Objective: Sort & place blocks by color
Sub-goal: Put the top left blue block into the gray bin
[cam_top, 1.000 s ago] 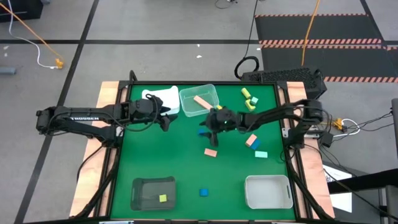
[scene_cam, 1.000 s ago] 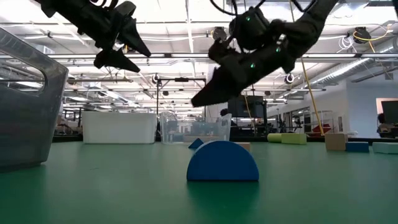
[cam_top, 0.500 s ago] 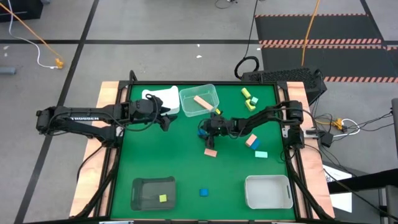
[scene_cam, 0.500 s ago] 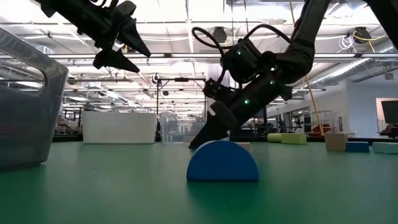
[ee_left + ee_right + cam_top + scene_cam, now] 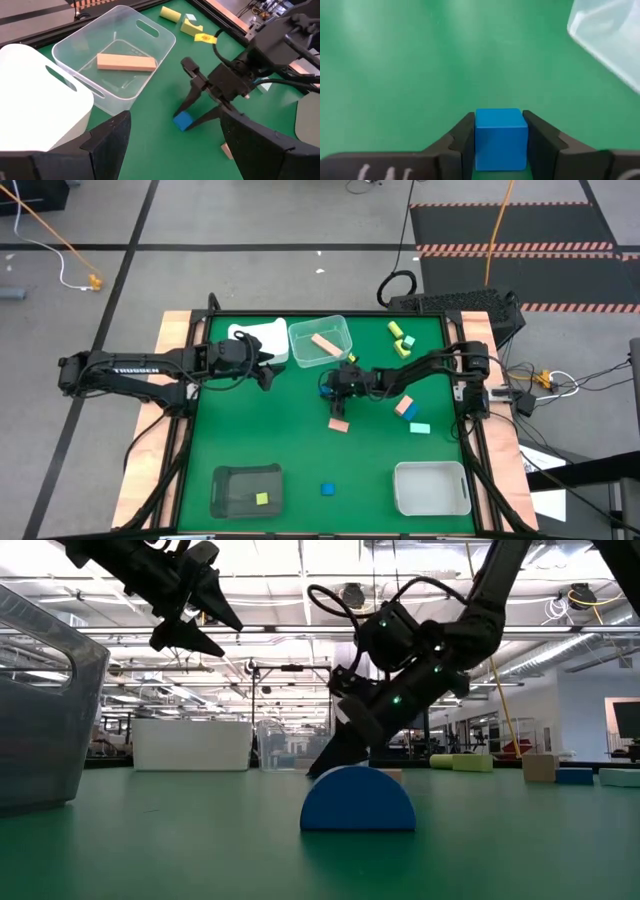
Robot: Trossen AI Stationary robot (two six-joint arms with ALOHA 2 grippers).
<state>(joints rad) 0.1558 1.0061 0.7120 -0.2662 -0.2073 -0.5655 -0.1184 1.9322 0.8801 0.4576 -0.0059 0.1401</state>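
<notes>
A small blue cube (image 5: 501, 131) sits on the green mat just near of the clear bin (image 5: 320, 340), which holds a tan bar (image 5: 126, 62). My right gripper (image 5: 329, 388) reaches in from the table's right and is down at the cube (image 5: 183, 120), shut on it. My left gripper (image 5: 267, 374) hovers open above the mat by the white bin (image 5: 262, 343), touching nothing. Other blocks lie loose: yellow-green ones (image 5: 401, 340), a tan one (image 5: 339, 423), tan and teal ones (image 5: 410, 416), and a blue half-round one (image 5: 358, 800). My right gripper pinches the blue cube by two opposite side faces (image 5: 479, 134), one finger (image 5: 462, 137) on each. The fingers slant down from above and from the table's right. The cube stays flat on the mat.
A dark bin (image 5: 245, 488) at the near left holds a yellow-green cube (image 5: 262, 499). A white bin (image 5: 432, 487) stands at the near right. A blue block (image 5: 326, 490) lies between them. Open mat stretches across the table's middle.
My right gripper has dropped from above the mat almost straight down around the blue cube. The cube has not moved.
</notes>
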